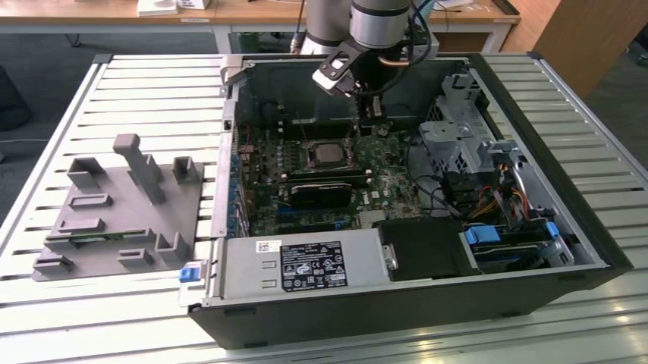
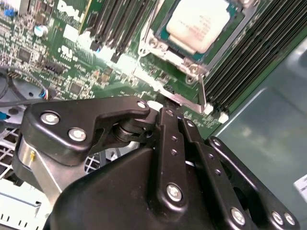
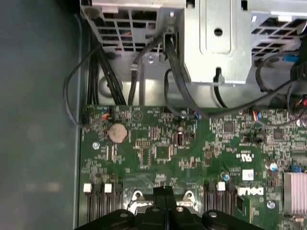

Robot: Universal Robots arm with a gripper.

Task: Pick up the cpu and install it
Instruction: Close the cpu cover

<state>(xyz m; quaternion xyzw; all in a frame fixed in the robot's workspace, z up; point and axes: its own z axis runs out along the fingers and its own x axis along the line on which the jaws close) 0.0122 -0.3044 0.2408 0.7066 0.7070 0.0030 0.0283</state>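
Note:
The cpu (image 1: 326, 154) lies flat in its socket on the green motherboard (image 1: 390, 178) inside the open computer case, its silvery top up. In the second wrist view the cpu (image 2: 201, 21) sits inside the metal socket frame (image 2: 165, 50). My gripper (image 1: 363, 121) hangs just beside the socket, toward the drive cage. Its black fingers (image 2: 170, 129) are shut together with nothing seen between them. The tips meet at the metal latch (image 2: 184, 100) on the socket's edge. In the first wrist view the gripper (image 3: 164, 192) points down at the board.
A black heatsink block (image 1: 322, 193) lies on the board nearer than the socket. The power supply (image 1: 303, 262) fills the case's near side, and a metal drive cage (image 1: 456, 136) with cables stands at the exterior view's right. A grey fixture plate (image 1: 121, 220) with posts rests on the slatted table.

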